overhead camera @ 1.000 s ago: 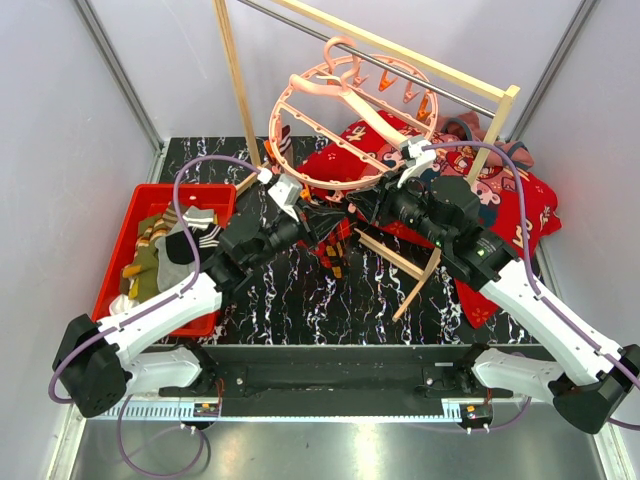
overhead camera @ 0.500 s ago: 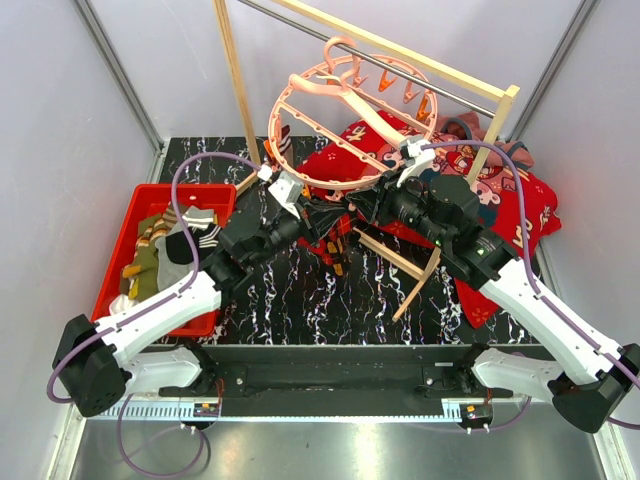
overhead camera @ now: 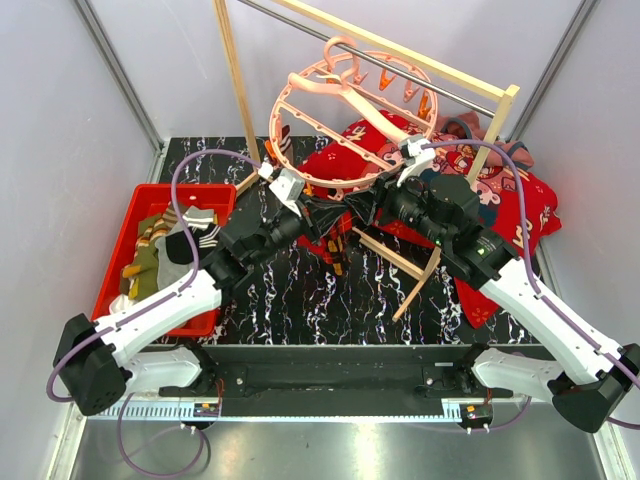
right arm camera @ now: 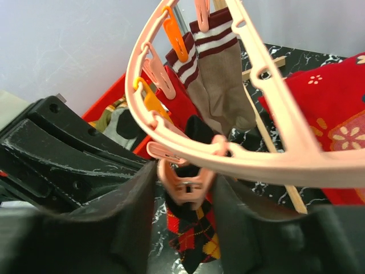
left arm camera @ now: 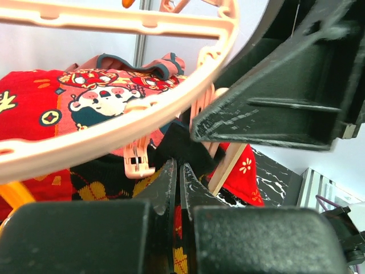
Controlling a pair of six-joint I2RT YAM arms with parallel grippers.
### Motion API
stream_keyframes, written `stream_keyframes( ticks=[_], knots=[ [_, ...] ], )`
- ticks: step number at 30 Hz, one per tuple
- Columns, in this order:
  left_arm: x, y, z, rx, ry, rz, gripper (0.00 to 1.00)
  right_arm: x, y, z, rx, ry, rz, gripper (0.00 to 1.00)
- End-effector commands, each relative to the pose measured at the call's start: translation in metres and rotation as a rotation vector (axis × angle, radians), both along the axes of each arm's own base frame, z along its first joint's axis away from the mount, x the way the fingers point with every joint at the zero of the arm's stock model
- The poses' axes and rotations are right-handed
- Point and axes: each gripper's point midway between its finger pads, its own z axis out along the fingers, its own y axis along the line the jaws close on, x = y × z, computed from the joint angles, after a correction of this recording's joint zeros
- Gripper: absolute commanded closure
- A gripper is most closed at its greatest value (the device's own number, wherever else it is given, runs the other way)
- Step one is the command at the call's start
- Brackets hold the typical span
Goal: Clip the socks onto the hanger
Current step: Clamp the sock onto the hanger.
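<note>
The left gripper (left arm camera: 177, 173) is closed tight on the black cuff of a dark argyle sock (right arm camera: 191, 231) with red and yellow diamonds. The sock is held up under the near rim of the large round salmon-pink plastic ring hanger (overhead camera: 360, 105), and its long axis hangs straight down towards the table.

The right gripper (right arm camera: 183, 188) is set narrow around a small salmon-pink plastic clip (right arm camera: 185, 180) dangling from that rim, one finger on each side, apparently pinching it. Whether the clip's mouth is actually parted cannot be told.

The key relation is that the cuff lies just beside this clip, on the left arm's side and slightly behind it, touching or nearly touching. It is not seen seated between the clip's tips.

The left arm is judged the one to feed the cuff sideways and up into the mouth while the right holds the clip.

A taupe sock with maroon-and-white striped cuff (right arm camera: 219, 97) is already clipped further round the ring. More socks lie in the red plastic tray (overhead camera: 180, 190) at the left.
</note>
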Motion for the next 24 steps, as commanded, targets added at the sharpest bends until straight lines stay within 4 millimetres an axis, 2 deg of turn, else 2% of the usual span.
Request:
stream_keyframes(
  ticks=[1, 6, 10, 11, 13, 14, 15, 16, 17, 19, 20, 21, 22, 23, 24],
  knots=[
    [-0.002, -0.003, 0.04, -0.075, -0.085, -0.006, 1.0, -0.008, -0.004, 0.027, 0.045, -0.044, 0.013, 0.43],
    [-0.005, -0.009, 0.035, -0.067, -0.06, -0.03, 1.0, -0.016, -0.014, 0.035, 0.062, -0.066, 0.0, 0.25],
    [-0.008, -0.012, 0.035, -0.064, -0.041, -0.051, 0.83, -0.03, -0.03, 0.039, 0.078, -0.093, -0.021, 0.13],
    [-0.009, -0.011, 0.034, -0.064, -0.032, -0.051, 0.72, -0.031, -0.034, 0.039, 0.078, -0.097, -0.035, 0.11],
    [-0.012, -0.007, 0.041, -0.071, -0.029, -0.048, 0.59, -0.039, -0.045, 0.038, 0.084, -0.104, -0.055, 0.07],
    [-0.013, -0.004, 0.04, -0.058, -0.017, -0.041, 0.48, -0.041, -0.049, 0.038, 0.08, -0.111, -0.058, 0.07],
    [-0.015, -0.001, 0.042, -0.057, -0.016, -0.033, 0.42, -0.045, -0.052, 0.038, 0.081, -0.117, -0.062, 0.06],
    [-0.017, 0.009, 0.05, -0.069, -0.027, -0.007, 0.37, -0.05, -0.059, 0.037, 0.082, -0.127, -0.07, 0.05],
    [-0.018, 0.015, 0.045, -0.049, -0.01, 0.012, 0.25, -0.054, -0.063, 0.038, 0.08, -0.138, -0.073, 0.02],
    [-0.02, 0.037, 0.056, -0.057, -0.02, 0.092, 0.14, -0.064, -0.072, 0.039, 0.084, -0.157, -0.075, 0.0],
    [-0.02, 0.045, 0.047, -0.018, 0.007, 0.121, 0.09, -0.067, -0.075, 0.039, 0.082, -0.167, -0.073, 0.0],
    [-0.021, 0.054, 0.048, -0.007, 0.013, 0.151, 0.01, -0.067, -0.081, 0.04, 0.085, -0.174, -0.101, 0.0],
    [-0.021, 0.075, 0.062, -0.019, -0.003, 0.231, 0.01, -0.073, -0.089, 0.041, 0.086, -0.189, -0.115, 0.0],
    [-0.023, 0.087, 0.049, 0.042, 0.036, 0.268, 0.01, -0.075, -0.093, 0.041, 0.084, -0.196, -0.123, 0.0],
    [-0.024, 0.098, 0.047, 0.064, 0.045, 0.307, 0.01, -0.077, -0.097, 0.041, 0.084, -0.202, -0.133, 0.0]
  ],
)
